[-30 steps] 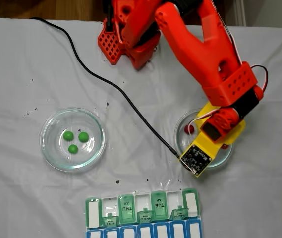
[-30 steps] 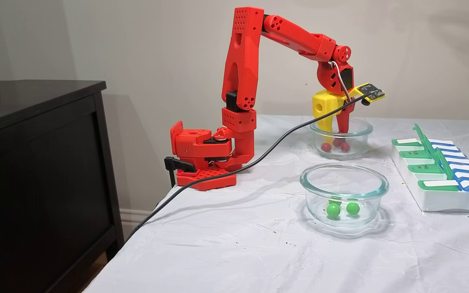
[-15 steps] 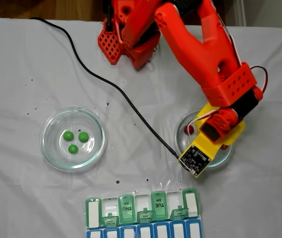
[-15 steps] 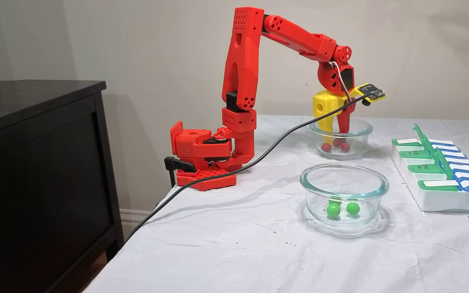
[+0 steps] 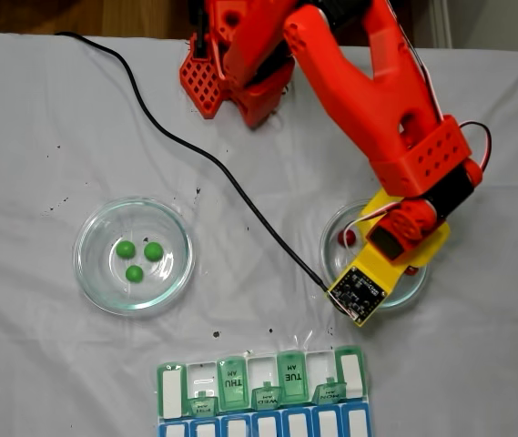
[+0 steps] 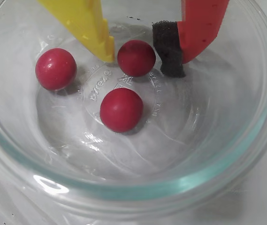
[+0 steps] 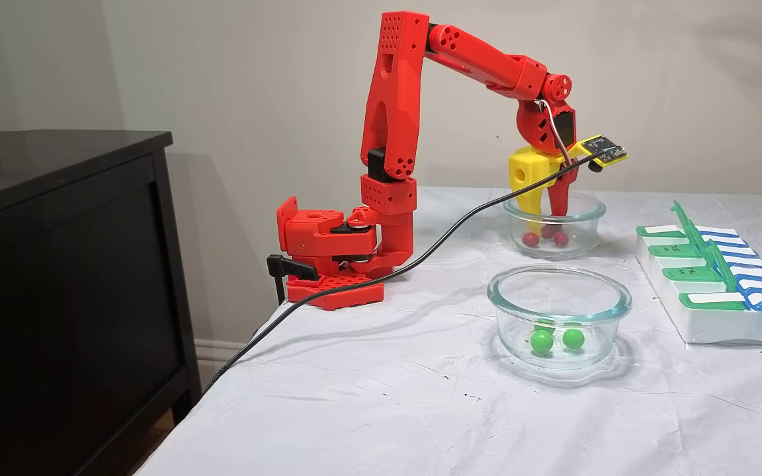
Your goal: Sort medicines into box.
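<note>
While the arm hangs over the far glass dish, the scene reads as follows, with that dish as the landmark.

Tabletop [image 7: 381,410]: white cloth carrying the arm's base, two dishes and the organizer.

Arm [image 7: 394,99]: red, bent over so its wrist sits above the far glass dish [image 6: 246,159].

Pill organizer [image 5: 263,387]: just beyond the dish's near rim in the top-down fixed view; several green lids stand up, the THU and TUE lids lie shut.

Second glass dish [image 7: 558,316]: well apart from the landmark dish, holding three green pills [image 5: 140,258].

Tool [image 6: 140,58]: down inside the landmark dish, spread, with the yellow finger on one side and the red, foam-padded finger on the other.

Red pills [image 6: 121,110]: three on the dish floor.

Target pill [image 6: 136,57]: lies right between the fingertips, touching or almost touching the yellow tip, a small gap to the foam pad.

Likely step: closing on that pill; being round, it could roll out sideways.
</note>
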Action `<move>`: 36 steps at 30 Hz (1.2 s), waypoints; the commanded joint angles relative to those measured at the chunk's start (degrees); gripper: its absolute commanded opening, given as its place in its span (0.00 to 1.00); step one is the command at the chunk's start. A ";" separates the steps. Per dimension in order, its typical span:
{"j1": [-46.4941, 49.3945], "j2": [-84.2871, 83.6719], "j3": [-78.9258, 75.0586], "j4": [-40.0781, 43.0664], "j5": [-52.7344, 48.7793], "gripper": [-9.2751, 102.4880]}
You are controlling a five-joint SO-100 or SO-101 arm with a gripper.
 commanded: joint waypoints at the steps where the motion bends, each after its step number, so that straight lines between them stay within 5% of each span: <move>1: 0.97 0.35 -3.08 -0.88 -0.26 0.24; 36: -0.53 1.58 -4.75 3.43 0.35 0.08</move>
